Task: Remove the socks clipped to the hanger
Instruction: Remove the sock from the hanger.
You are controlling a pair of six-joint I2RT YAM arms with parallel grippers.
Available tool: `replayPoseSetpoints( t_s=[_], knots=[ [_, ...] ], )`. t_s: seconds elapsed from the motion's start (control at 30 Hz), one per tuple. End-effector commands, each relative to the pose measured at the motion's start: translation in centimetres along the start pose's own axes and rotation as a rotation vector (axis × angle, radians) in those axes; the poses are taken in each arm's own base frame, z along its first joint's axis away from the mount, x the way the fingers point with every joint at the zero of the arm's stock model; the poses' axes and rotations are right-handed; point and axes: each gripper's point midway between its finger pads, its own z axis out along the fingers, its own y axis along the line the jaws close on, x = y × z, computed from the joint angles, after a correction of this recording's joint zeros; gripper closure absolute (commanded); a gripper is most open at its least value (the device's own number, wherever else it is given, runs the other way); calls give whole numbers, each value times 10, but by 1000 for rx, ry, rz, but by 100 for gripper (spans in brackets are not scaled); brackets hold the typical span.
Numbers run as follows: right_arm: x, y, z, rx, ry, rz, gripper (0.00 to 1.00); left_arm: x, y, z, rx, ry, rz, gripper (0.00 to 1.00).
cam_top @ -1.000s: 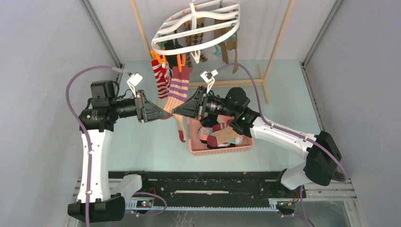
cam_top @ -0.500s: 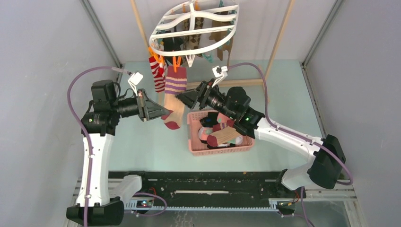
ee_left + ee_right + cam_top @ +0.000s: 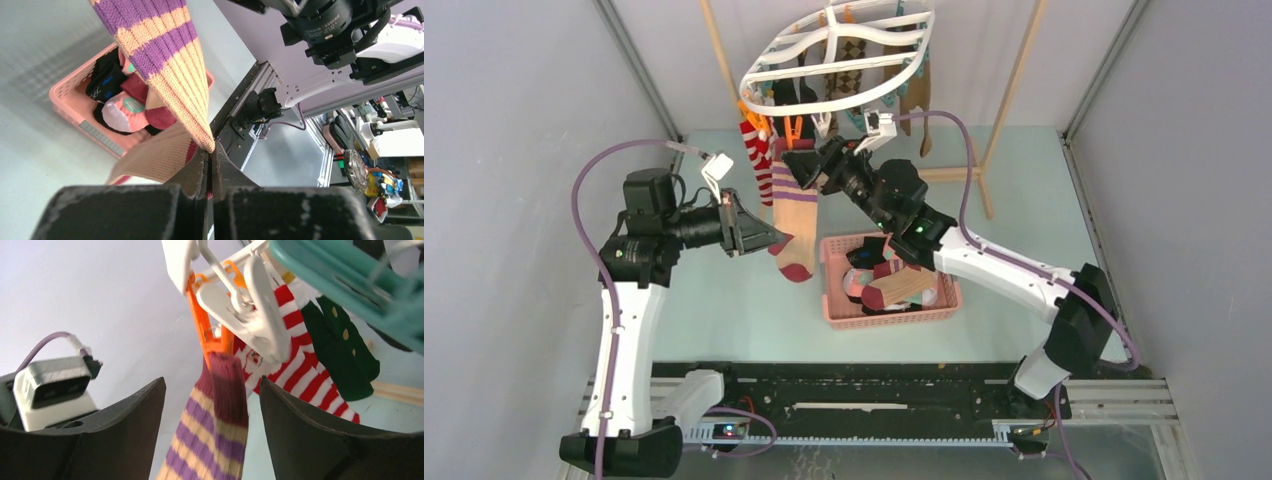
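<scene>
The white oval hanger (image 3: 776,48) hangs at the top with several socks clipped under it. A purple-striped tan sock (image 3: 792,212) dangles from an orange clip (image 3: 204,335). My left gripper (image 3: 776,238) is shut on the lower part of that sock (image 3: 165,50), its jaws (image 3: 210,151) pressed together on the fabric. My right gripper (image 3: 801,165) is open just below the clip, and the sock's maroon cuff (image 3: 227,390) stands between its spread fingers (image 3: 211,381) without touching them. A red-and-white striped sock (image 3: 300,367) and a dark green sock (image 3: 342,352) hang just behind.
A pink basket (image 3: 834,312) holding several socks sits on the table under my right arm, also seen in the left wrist view (image 3: 67,100). A white clip (image 3: 257,320) and a teal clip (image 3: 350,275) dangle close to my right fingers. The wooden rack frame (image 3: 1014,85) stands behind.
My right gripper opened and rose from beside the sock's middle to its cuff under the orange clip. My left gripper closed on the sock's lower part. The hanger swayed.
</scene>
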Motion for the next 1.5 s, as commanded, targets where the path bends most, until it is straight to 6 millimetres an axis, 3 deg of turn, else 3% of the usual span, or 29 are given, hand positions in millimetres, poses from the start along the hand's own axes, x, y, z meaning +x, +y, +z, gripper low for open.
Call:
replayPoseSetpoints(
  t_s=[0.0,0.4,0.77,1.47],
  knots=[
    [-27,12,18,16,-95,-39,23,1,-3,3,7,3,9,100],
    [-34,10,47,74,-131,-88,34,5,-4,2,-1,9,22,100],
    [-39,-1,55,117,-166,-79,34,6,-4,2,-2,13,24,100],
    [-48,-3,68,42,-269,75,53,11,-9,-2,-7,24,35,100]
  ],
)
